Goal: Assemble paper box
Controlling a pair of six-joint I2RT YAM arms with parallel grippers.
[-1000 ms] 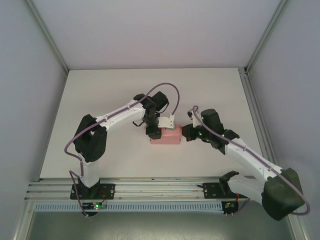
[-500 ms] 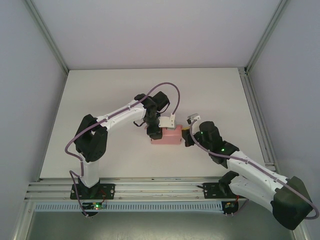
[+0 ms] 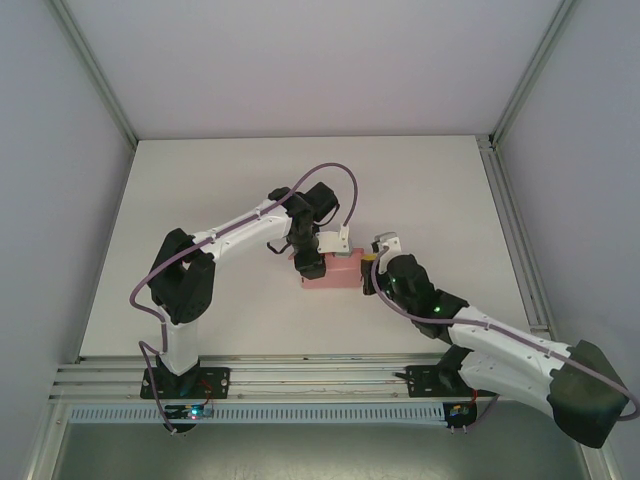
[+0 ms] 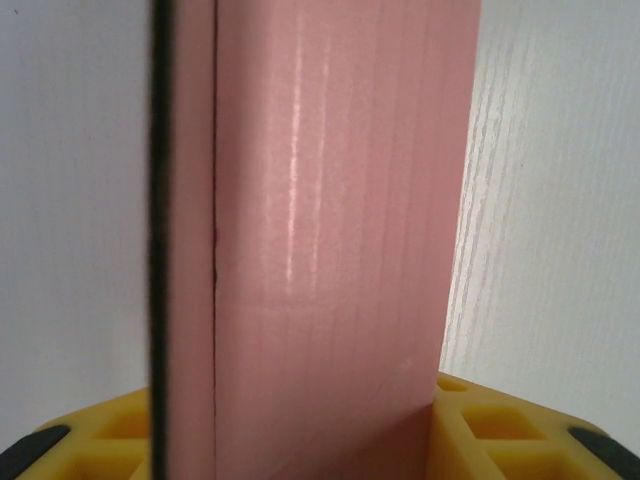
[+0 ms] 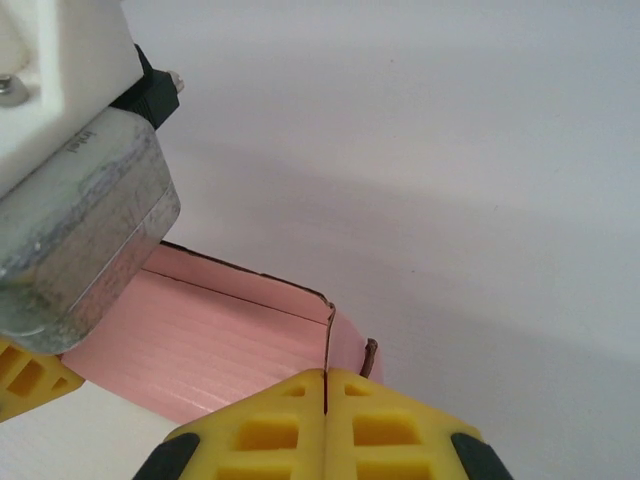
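The pink paper box [image 3: 334, 272] lies as a small folded rectangular box at the middle of the white table. My left gripper [image 3: 308, 263] comes down on its left end. In the left wrist view the box's pink wall [image 4: 330, 230] runs up between the yellow fingers [image 4: 500, 425] of my left gripper [image 4: 290, 425], which is opening. My right gripper [image 3: 372, 277] is at the box's right end. Seen from the right wrist, my right gripper [image 5: 326, 385] has its pads pressed together on the thin card edge of the end wall of the box [image 5: 230, 330].
The left arm's grey and white wrist camera housing [image 5: 75, 190] hangs close over the box's back edge. A purple cable [image 3: 345, 190] loops above the left wrist. Enclosure walls ring the table [image 3: 200, 180], and an aluminium rail [image 3: 320, 380] runs along the near edge.
The right arm has turned its gripper at the box's right end. The left arm and the box have barely shifted.
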